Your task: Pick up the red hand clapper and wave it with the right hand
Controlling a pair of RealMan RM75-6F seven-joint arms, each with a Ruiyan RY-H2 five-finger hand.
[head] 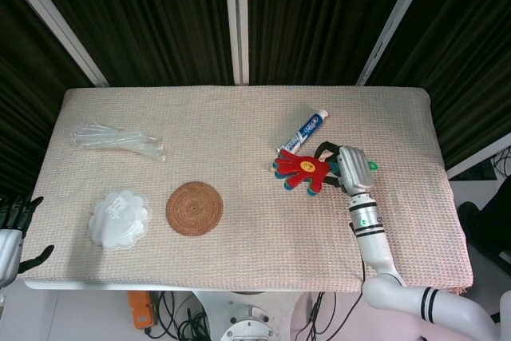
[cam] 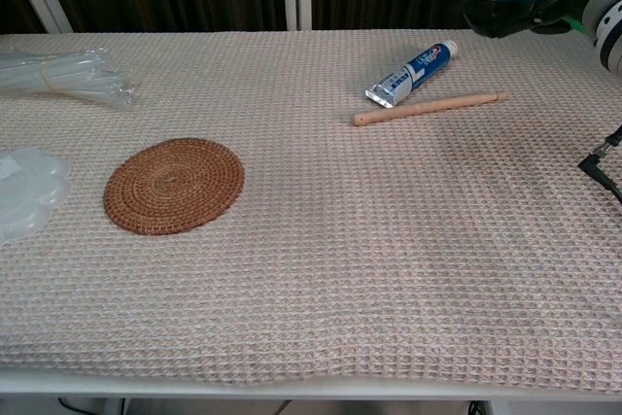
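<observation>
Above the toothpaste tube, the right hand gripped the red hand clapper by its handle, raised off the table; its long axis ran leftward from the hand. The left hand idled far off, apparently empty-fingered.

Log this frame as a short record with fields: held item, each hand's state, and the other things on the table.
held item: red hand clapper, raised off the table cloth
right hand: grips the clapper's handle end
left hand: at the table's left edge, holds nothing, fingers apart
near clapper: toothpaste tube, wooden stick beside it
centre left: woven coaster
far left: clear plastic dish, clear packet
</observation>
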